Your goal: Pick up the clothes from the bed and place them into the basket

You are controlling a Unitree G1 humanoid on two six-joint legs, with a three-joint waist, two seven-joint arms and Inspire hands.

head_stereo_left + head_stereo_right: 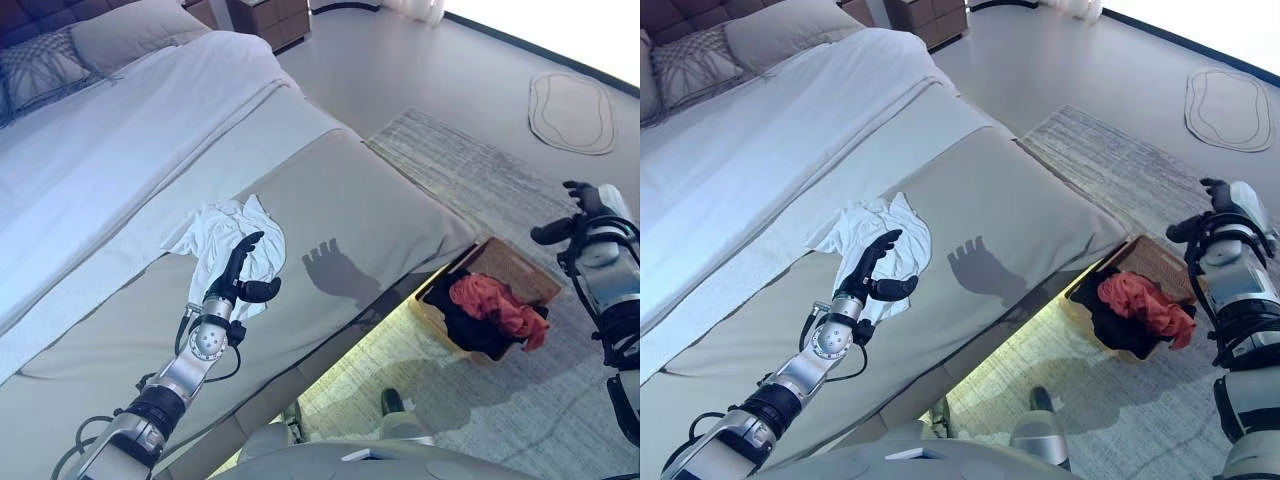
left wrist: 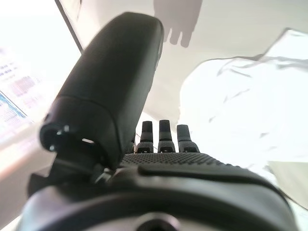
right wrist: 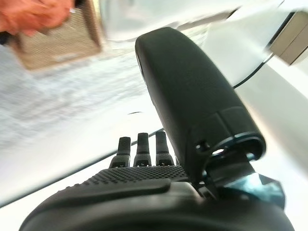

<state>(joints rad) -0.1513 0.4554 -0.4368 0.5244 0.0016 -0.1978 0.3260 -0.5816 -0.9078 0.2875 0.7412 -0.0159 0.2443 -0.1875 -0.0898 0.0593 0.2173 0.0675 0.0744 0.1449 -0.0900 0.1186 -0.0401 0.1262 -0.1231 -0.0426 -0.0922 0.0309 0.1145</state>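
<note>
Head view puts your white shirt [image 1: 232, 240] crumpled on the bed [image 1: 380, 215] near its foot, with your left hand [image 1: 243, 268] spread wide right over it — looks lined up for a grab. Basket [image 1: 512, 266] on the rug [image 1: 470, 170] already holds red and dark clothes. The wrist view also confirms your right hand [image 3: 139, 149] is straight-fingered, empty — moving fast out beside the basket.

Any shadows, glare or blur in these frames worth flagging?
Left eye view: the left hand casts a crisp shadow on the bed, right of the white garment. Left wrist view: that garment is washed out by glare. Right wrist view: the basket is smeared by blur.
</note>
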